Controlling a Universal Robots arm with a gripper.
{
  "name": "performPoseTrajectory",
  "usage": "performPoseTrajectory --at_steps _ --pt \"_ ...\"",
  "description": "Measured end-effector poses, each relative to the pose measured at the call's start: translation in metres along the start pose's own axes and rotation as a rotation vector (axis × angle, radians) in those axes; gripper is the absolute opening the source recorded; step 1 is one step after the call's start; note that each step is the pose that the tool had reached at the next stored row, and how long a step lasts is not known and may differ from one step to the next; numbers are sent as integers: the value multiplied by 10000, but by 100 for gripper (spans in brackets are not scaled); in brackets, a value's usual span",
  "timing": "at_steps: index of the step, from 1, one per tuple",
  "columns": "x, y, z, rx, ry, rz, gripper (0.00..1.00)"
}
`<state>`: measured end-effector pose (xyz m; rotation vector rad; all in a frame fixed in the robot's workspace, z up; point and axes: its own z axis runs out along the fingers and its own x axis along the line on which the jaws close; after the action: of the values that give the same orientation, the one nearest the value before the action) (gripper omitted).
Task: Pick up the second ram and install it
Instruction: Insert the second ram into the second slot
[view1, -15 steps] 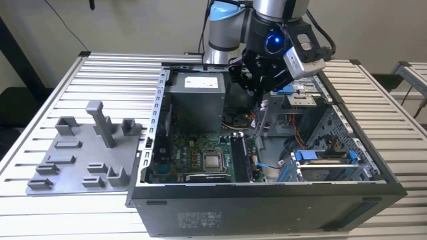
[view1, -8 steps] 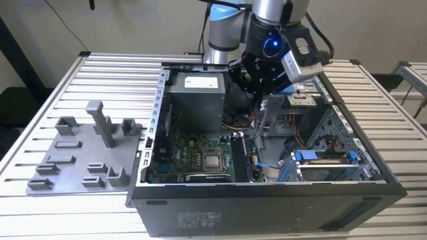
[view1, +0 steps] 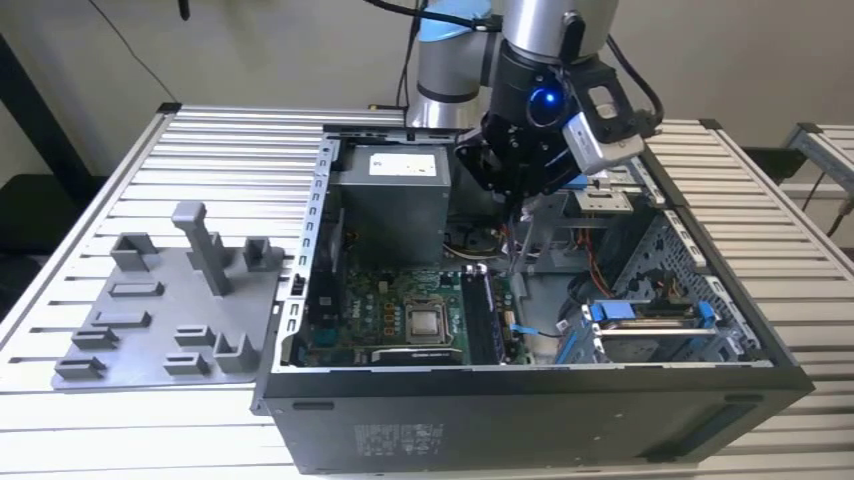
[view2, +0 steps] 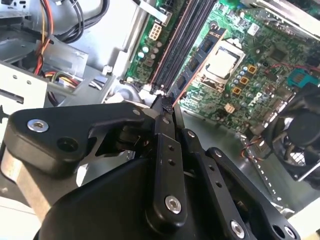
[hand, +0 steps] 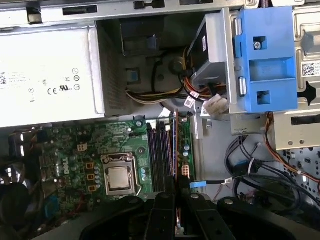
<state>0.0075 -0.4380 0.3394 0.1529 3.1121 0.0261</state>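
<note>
My gripper (view1: 519, 212) hangs inside the open computer case (view1: 307, 250), shut on the second ram (view1: 515, 245). The ram is a thin dark stick with a copper-coloured edge. In the first wrist view it appears edge-on (hand: 175, 142), running out from the fingertips (hand: 167, 192) over the row of black memory slots (hand: 160, 152). In the second wrist view the ram (view2: 200, 55) reaches from the gripper (view2: 165, 107) out across the green motherboard (view2: 250, 45), beside the slots (view2: 182, 35). Whether it touches a slot I cannot tell.
A grey plastic tray with upright posts (view1: 160, 300) lies on the slatted table at the exterior view's left. Inside the case are the grey power supply (view1: 387, 195), the processor socket (view1: 427, 322), a blue drive bracket (hand: 262, 60) and loose cable bundles (hand: 160, 95).
</note>
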Motion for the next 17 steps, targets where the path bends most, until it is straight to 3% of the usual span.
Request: performPoseTrajectory --at_steps 6,17 --pt "0 -23 70 -11 8 -421 14" --pt "-5 -90 156 -12 9 -454 14"
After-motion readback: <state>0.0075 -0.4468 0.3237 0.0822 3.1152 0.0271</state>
